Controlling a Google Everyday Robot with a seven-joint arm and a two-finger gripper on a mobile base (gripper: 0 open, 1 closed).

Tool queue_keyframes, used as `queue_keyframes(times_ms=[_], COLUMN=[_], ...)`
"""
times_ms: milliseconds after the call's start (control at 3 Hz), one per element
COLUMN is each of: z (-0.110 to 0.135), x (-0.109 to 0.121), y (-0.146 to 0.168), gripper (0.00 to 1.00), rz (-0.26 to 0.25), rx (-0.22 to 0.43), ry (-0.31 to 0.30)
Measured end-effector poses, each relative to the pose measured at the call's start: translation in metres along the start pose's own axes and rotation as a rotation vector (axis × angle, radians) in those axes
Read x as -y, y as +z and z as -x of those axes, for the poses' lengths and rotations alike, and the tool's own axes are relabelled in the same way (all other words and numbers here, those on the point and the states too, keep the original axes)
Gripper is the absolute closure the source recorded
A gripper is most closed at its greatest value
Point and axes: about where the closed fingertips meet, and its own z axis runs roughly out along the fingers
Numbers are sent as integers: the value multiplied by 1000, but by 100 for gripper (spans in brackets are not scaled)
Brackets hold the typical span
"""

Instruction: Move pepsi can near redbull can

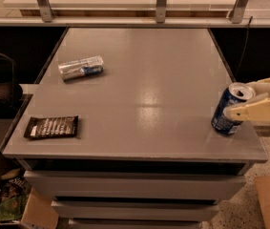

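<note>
Gripper [237, 99] reaches in at the table's [149, 80] right edge, arm cut off by the frame. It's closing on the pepsi can [223, 125], 1 finger across the front, 1 half-hidden behind. The pepsi can is upright at the table's front-right corner. Redbull can [81, 67] lies on its side at the table's back-left, print unreadable.

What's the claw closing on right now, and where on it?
The claw, at the right edge of the table, is closing on the pepsi can, with one finger on each side of its upper half, just below the rim. The can leans slightly.
</note>
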Motion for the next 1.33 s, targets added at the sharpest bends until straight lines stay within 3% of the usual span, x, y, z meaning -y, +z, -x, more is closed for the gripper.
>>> queue_keyframes(times_ms=[667, 1000, 1333], z=[3, 12, 37], x=[2, 14, 37], y=[-3, -9, -18], gripper=[88, 100, 100], rz=[-1, -16, -40], rx=[7, 14, 41], ry=[-7, -35, -98])
